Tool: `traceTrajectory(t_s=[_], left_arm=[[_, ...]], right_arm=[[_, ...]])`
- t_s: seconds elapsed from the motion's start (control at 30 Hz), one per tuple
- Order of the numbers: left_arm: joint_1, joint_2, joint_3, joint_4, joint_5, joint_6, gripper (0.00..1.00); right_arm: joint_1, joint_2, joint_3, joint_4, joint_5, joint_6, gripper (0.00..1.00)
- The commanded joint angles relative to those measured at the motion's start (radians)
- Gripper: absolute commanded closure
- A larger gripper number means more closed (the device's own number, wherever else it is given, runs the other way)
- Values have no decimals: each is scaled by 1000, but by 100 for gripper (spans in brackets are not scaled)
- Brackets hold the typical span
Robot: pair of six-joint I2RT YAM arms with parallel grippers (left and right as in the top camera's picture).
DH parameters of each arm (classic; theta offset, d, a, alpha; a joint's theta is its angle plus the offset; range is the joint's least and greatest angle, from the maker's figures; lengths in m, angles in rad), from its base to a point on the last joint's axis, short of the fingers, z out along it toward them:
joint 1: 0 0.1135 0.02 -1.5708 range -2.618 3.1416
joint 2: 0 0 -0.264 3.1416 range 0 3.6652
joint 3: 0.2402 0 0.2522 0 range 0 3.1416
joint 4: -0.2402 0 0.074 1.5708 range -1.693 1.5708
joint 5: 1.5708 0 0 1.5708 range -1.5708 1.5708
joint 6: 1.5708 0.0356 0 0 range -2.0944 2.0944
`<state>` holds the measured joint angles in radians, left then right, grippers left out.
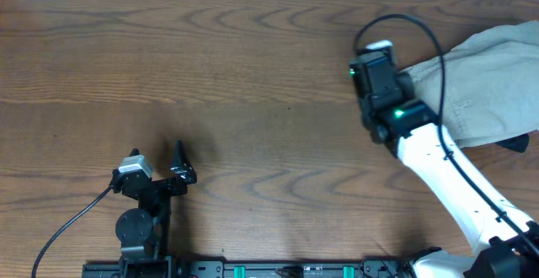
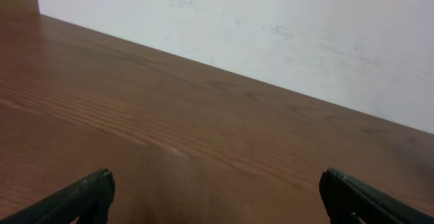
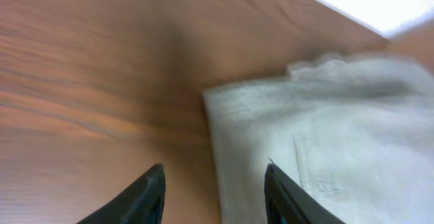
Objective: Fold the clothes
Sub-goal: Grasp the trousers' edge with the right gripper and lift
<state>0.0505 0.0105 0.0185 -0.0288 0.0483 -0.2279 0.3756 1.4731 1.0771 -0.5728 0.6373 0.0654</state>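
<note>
The clothes are light khaki-beige trousers, bunched at the table's right edge and partly out of the overhead view. My right gripper hovers at their left end. In the right wrist view the clothes fill the right half, with a stitched seam showing. Their left hem runs down between the fingers of my right gripper, which stands open, gripping nothing. My left gripper is raised near the front left, far from the cloth. In its own view the left gripper is wide open over bare wood.
The brown wooden table ends at a white wall along the far edge. A black cable loops above the right arm. A small dark shape pokes out below the trousers. The arm mounts line the front edge.
</note>
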Motion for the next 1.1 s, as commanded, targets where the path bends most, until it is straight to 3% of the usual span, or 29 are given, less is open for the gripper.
traceTrajectory(t_s=[0.0,0.17,0.27,0.43,0.63,0.9,1.07], left_arm=[[0,-5,-14,-39,-15,10,2],[0,-5,-14,-39,-15,10,2],[0,-5,-14,-39,-15,10,2],[0,-5,-14,-39,-15,10,2],[0,-5,-14,-39,-15,10,2],[0,-5,-14,-39,-15,10,2],[0,-5,-14,-39,-15,10,2]], right_arm=[[-91,-9,2,-92,65,245,50],[-265,-9,1,-282,-44,579,45],[-378,-9,-3,-341,-200,702,42],[-521,-9,-47,-321,-434,736,40],[-601,-9,-153,-228,-462,749,36],[-671,-9,-338,76,-462,710,9],[-687,-9,-402,225,-463,647,3]])
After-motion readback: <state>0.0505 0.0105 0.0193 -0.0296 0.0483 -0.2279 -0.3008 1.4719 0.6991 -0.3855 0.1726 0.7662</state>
